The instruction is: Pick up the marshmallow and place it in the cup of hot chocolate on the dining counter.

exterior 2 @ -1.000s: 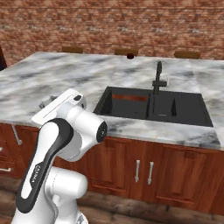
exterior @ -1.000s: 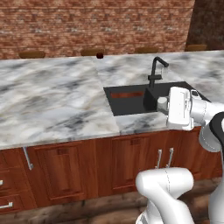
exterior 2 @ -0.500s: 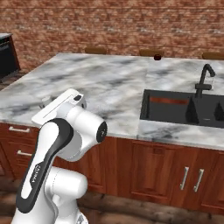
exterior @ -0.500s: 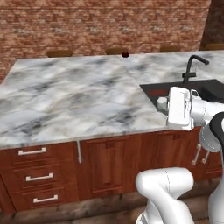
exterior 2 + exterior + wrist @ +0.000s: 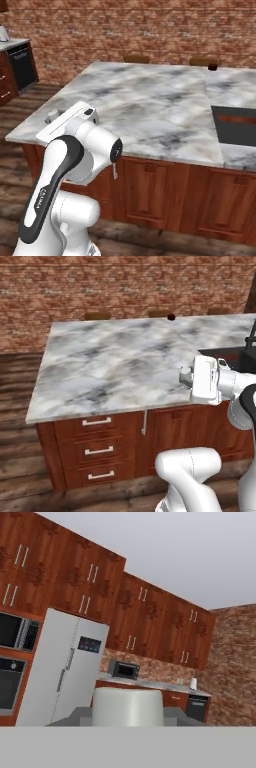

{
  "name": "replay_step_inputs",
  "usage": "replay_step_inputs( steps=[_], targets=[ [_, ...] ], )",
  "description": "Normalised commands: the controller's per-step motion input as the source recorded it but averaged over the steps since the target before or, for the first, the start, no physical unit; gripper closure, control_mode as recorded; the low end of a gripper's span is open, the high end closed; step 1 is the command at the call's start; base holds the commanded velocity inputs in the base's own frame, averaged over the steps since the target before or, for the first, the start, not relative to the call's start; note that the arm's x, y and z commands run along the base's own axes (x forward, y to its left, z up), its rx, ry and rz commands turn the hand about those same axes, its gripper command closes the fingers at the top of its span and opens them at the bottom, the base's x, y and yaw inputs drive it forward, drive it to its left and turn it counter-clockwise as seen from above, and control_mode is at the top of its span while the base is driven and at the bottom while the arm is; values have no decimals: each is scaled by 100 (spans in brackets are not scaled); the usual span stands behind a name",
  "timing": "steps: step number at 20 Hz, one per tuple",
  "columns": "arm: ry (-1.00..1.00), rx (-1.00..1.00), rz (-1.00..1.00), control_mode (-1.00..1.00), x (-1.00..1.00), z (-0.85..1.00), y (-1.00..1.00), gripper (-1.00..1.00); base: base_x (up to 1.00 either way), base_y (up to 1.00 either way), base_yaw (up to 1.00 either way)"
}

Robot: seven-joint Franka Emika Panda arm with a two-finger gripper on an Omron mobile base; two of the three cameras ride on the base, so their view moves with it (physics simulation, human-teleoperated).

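Brick wall backs the dining counter [image 5: 115, 366], a veined marble island over wooden drawers. At the bottom of the hand view a white soft-looking lump, the marshmallow [image 5: 128, 706], sits gripped in the gripper [image 5: 128, 714], whose jaws are closed in on it. The hand points away from the counter toward a white refrigerator [image 5: 65, 667], wall cabinets [image 5: 100, 587] and a microwave [image 5: 123, 670] on a far worktop. In the left base view the hand hangs just off the counter's near edge, beside the black sink [image 5: 235, 358]. The cup of hot chocolate [image 5: 171, 317] stands at the counter's far edge, well apart from the hand, with bare marble between them. Chair backs [image 5: 137, 58] rise behind that far edge.
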Motion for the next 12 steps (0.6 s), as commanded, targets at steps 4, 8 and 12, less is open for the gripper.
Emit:
replay_step_inputs(
  steps=[4,8,12],
  targets=[
    [0,0,0,100,0,0,0,100,0,100,0],
    [0,0,0,100,0,0,0,100,0,100,0],
    [0,0,0,100,0,0,0,100,3,100,0]
  ],
)
